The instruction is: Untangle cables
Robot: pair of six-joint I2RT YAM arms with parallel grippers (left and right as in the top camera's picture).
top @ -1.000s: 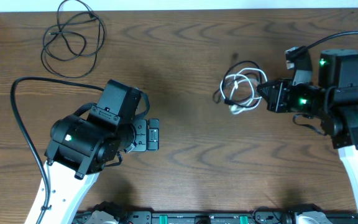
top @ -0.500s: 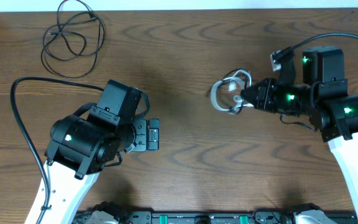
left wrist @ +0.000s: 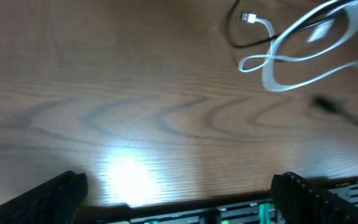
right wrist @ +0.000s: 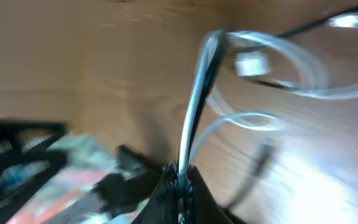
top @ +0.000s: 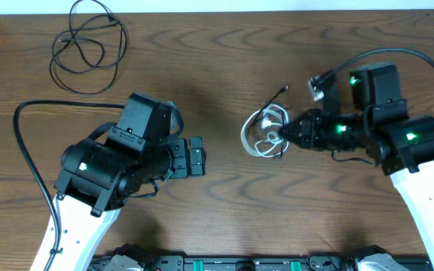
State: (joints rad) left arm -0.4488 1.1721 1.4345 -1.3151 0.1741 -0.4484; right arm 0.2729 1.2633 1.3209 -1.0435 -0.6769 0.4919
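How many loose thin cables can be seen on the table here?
3. One black cable lies coiled at the overhead view's top left. The white cable is mid-table, pinched by the right gripper. A second black cable is tangled with it, partly hidden.

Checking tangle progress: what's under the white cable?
Bare table and a thin black cable threading its loops. The right gripper, shut on the white cable, hides the rest.
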